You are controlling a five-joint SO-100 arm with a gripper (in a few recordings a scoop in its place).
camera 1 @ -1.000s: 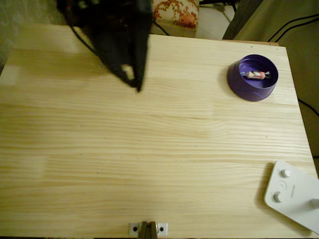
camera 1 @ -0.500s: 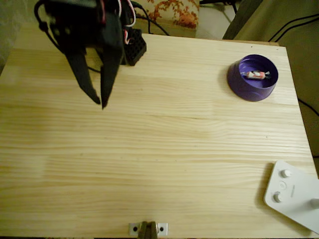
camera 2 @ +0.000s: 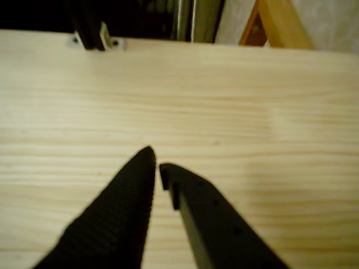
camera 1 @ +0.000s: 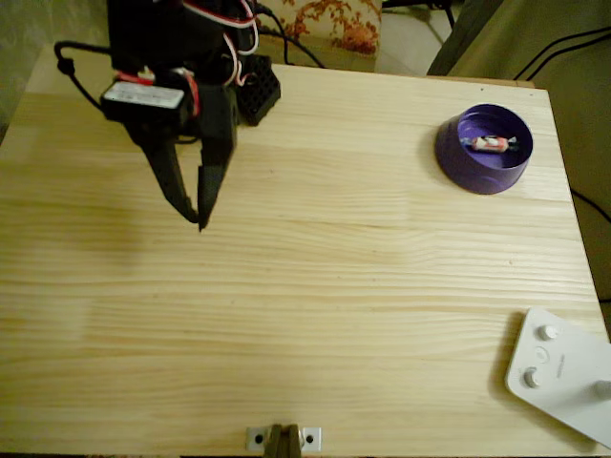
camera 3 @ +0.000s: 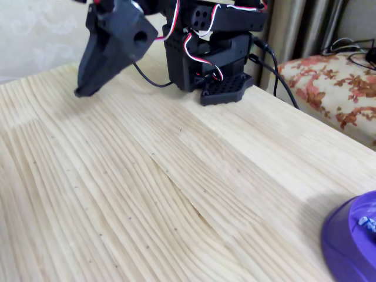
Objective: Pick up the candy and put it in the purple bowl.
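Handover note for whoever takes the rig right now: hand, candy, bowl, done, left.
Hand: fingers nearly closed, tips just short of touching, nothing between them; it hangs over bare wood at the table's left side in the overhead view, far from the bowl.
Candy: lying inside the purple bowl.
Bowl: upright near the table's top right corner in the overhead view.
Done: candy is in the bowl, hand is free.
Left: nothing on the task itself, by the look of it; parking the arm at most.

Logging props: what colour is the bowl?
Purple; the bowl shows best in the overhead view.
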